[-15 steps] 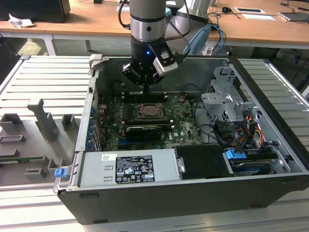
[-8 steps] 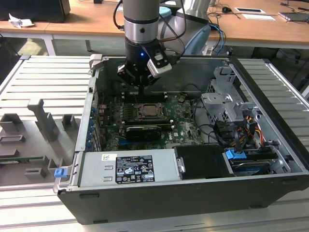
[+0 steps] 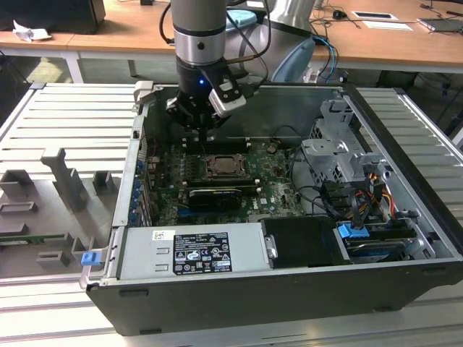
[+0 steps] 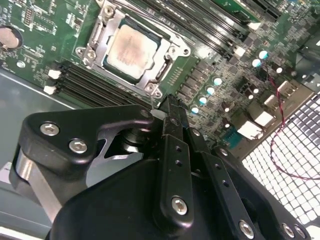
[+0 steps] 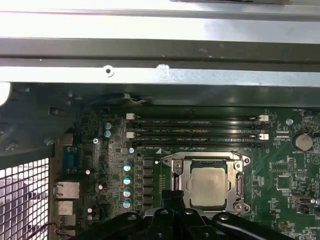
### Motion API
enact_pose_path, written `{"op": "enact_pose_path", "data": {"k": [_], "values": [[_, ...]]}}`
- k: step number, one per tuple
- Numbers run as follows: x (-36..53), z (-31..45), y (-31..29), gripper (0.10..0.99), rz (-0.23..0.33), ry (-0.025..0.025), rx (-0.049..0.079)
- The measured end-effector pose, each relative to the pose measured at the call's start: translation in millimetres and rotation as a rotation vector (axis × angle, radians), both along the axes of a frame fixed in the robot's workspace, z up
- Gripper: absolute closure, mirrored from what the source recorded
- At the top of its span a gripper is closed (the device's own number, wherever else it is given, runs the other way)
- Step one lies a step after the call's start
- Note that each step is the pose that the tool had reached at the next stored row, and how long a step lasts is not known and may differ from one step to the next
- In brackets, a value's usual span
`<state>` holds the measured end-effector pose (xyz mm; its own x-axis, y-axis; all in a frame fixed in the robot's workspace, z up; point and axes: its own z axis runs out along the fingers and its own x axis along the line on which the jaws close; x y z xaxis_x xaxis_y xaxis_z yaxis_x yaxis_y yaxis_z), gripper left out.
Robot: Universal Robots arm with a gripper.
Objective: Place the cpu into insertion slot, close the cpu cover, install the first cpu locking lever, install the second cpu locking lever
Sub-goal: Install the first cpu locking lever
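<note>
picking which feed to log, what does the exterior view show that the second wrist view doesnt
Exterior view alone: the whole open computer case, the grey power supply box along its near edge, the drive cage with cable bundle at the exterior view's right, the arm reaching down, and the wooden desks behind.

Second wrist view alone: close detail of the cpu cover framing the chip, the row of capacitors, and the perforated case wall.

Both: the pincer above the green board, beside the cpu seated in its socket.
</note>
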<state>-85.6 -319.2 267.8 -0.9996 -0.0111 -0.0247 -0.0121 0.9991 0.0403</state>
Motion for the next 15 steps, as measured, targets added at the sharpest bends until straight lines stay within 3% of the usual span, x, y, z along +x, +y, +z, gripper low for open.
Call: {"op": "enact_pose_path", "data": {"k": [15], "values": [[-16.2, -0.1, -0.2, 0.976, 0.0, 0.0002, 0.0]]}}
